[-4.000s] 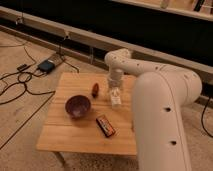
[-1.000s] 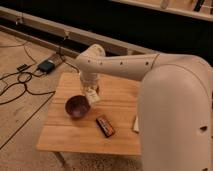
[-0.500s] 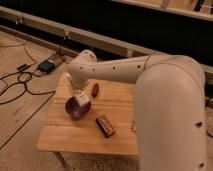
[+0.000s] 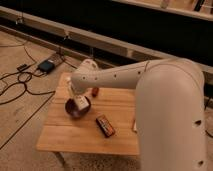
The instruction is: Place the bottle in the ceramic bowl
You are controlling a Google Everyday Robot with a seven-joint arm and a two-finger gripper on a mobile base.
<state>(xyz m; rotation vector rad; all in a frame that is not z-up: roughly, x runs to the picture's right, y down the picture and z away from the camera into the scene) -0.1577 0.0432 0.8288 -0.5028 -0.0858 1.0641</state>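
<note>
The dark purple-maroon ceramic bowl (image 4: 75, 109) sits on the left part of the small wooden table (image 4: 65, 140). My gripper (image 4: 80, 99) hangs at the end of the white arm, right over the bowl's right half. It is shut on the small white bottle (image 4: 81, 103), which is held low inside the bowl's rim. I cannot tell whether the bottle touches the bowl's bottom.
A small reddish-brown oval object (image 4: 94, 91) lies just behind the bowl to the right. A dark rectangular snack packet (image 4: 105, 125) lies in the table's middle. A flat white piece (image 4: 134, 125) lies at the right edge. Cables and a dark box (image 4: 46, 65) lie on the floor to the left.
The arm has carried the bottle leftward from the table's middle to over the bowl. In the last half second it lowered the bottle slightly into the bowl.
</note>
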